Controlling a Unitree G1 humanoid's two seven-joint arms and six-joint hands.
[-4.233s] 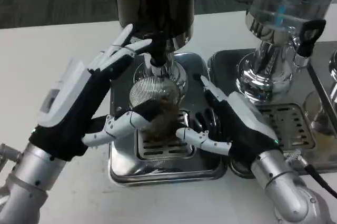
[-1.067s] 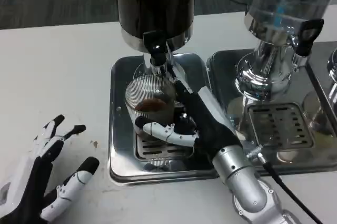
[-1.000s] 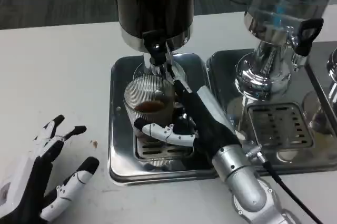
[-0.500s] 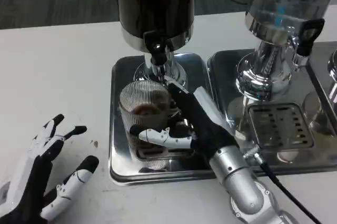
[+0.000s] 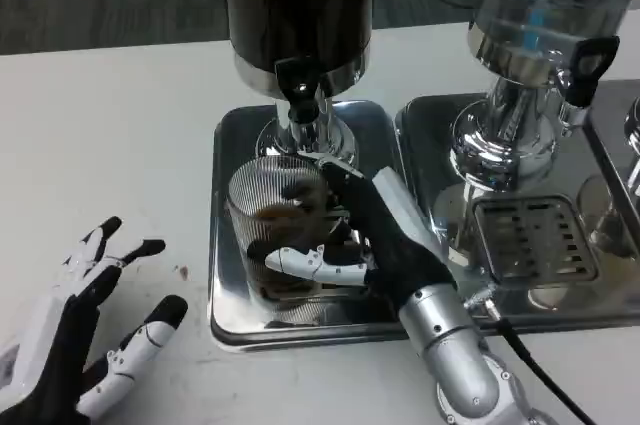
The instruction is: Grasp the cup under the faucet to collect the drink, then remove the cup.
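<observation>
Head view. The ribbed glass cup [image 5: 272, 235] (a little brown drink inside) is being gripped by the right hand [image 5: 375, 235], fingers closing around its side, over the steel drip tray [image 5: 228, 245] just in front of the black faucet [image 5: 297, 85] of the dark dispenser [image 5: 296, 5]. The left hand [image 5: 75, 330] is seen held above the white table [image 5: 100, 145], fingers spread, holding nothing.

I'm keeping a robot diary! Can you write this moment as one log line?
right robot hand: closing around ribbed clear glass cup with brown drink | cup: over silver drip tray | left robot hand: open above white table
</observation>
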